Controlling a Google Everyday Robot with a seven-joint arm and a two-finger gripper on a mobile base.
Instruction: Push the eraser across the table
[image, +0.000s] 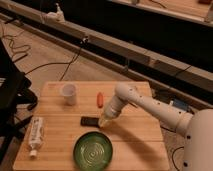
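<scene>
Near the middle of the table (140, 135), just beyond the green bowl (93, 150), the eraser (90, 121) is seen lying flat. The gripper (104, 121) is lowered just right of it; its spread cannot be told.

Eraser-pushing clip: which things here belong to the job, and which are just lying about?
Part of the job: eraser; table; gripper, low beside the eraser.
Lying about: cup; orange-red oblong thing; green plate; white tube.
</scene>
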